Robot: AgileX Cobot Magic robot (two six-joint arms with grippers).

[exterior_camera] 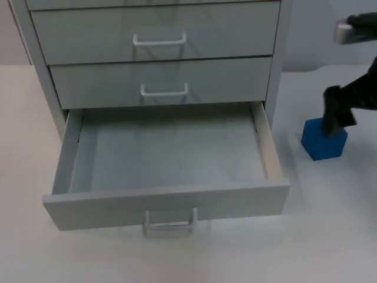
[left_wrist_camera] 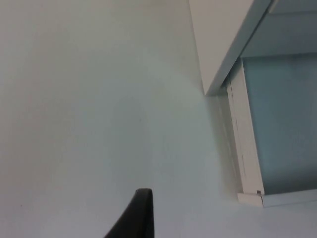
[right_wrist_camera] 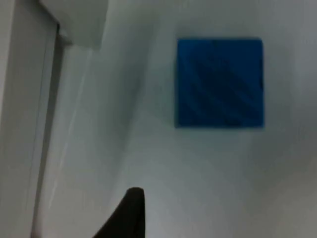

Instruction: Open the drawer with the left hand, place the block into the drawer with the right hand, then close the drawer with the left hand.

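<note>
Now | right gripper [exterior_camera: 333, 121] over blue block [exterior_camera: 323, 141], grip unclear; bottom drawer [exterior_camera: 165, 203] open, front toward camera

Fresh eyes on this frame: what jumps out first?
The bottom drawer of the grey cabinet stands pulled wide open and holds nothing. A bright blue block sits on the white table to the drawer's right, with the right pincer just above it. The left pincer waits over bare table beside the drawer's left corner.
</note>
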